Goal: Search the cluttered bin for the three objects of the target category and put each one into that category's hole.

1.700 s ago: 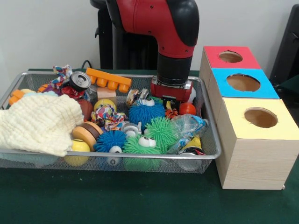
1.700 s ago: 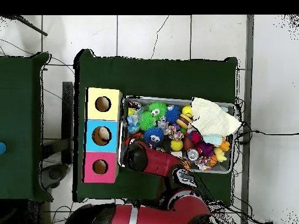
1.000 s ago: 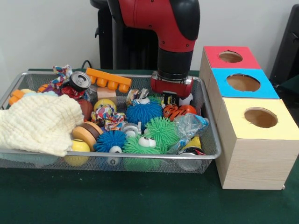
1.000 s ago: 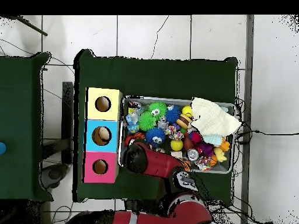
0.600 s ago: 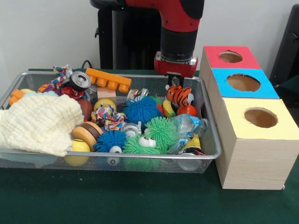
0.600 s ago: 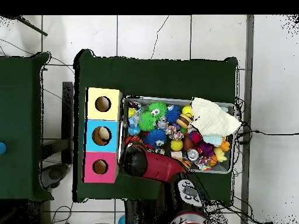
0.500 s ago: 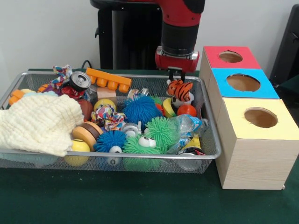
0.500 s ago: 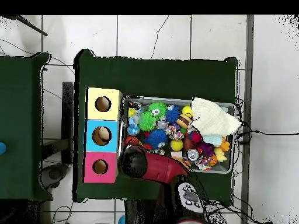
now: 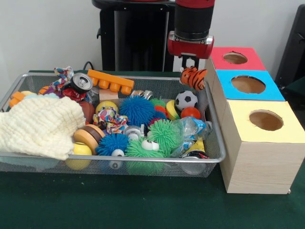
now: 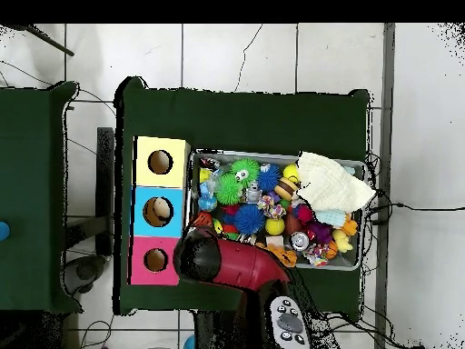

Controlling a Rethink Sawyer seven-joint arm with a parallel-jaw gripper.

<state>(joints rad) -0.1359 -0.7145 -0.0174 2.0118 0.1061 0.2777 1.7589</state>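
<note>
Green cloth covers the table [image 9: 143, 210], and on it stands my wire bin [image 9: 215, 143] beside a row of three boxes. My gripper [image 9: 190, 63] hangs above the bin's far right corner, closed on a tiger toy [image 9: 193, 78] that dangles clear of the clutter, level with the top of the boxes and just beside the red box [image 9: 234, 58]. From overhead my arm [image 10: 222, 259] covers that corner of the bin, so the toy hardly shows there.

The blue box [image 9: 248, 85] sits in the middle of the row and the yellow box [image 9: 266, 120] at the near end; each has a round hole in its top.

Inside the bin, a soccer ball [image 9: 185, 99] and an orange ball [image 9: 190, 112] lie under the toy, near the right wall. A blue puff [image 9: 137, 110] sits at the centre, with a green puff [image 9: 164, 134] nearer the front edge. A cream cloth [image 9: 40, 125] fills the left end. An orange brick [image 9: 110, 81] and a can [image 9: 81, 82] rest along the far wall.
</note>
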